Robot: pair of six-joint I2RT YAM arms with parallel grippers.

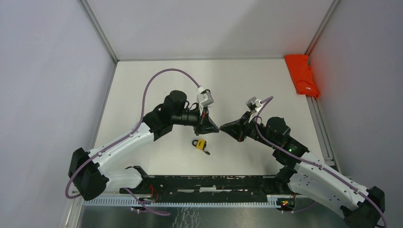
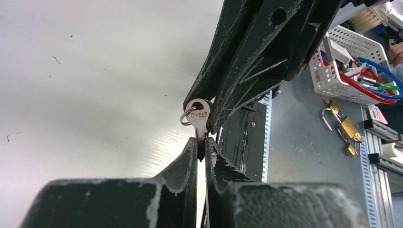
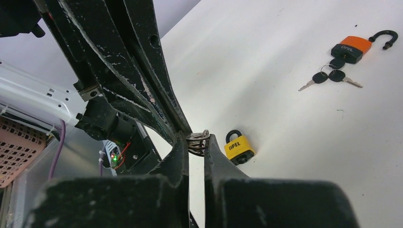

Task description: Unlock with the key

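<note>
As left gripper (image 2: 201, 146) and right gripper (image 3: 196, 144) clamp the key (image 2: 198, 115), it reads OPEL.

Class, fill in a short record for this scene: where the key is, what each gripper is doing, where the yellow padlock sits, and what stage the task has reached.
key: in mid-air above the table, gripped at both ends
left gripper: jaws shut on the key's blade
right gripper: jaws closed around the key's head and ring
yellow padlock: lying on the table, shackle closed, apart from both grippers
stage: key not yet in the lock
</note>
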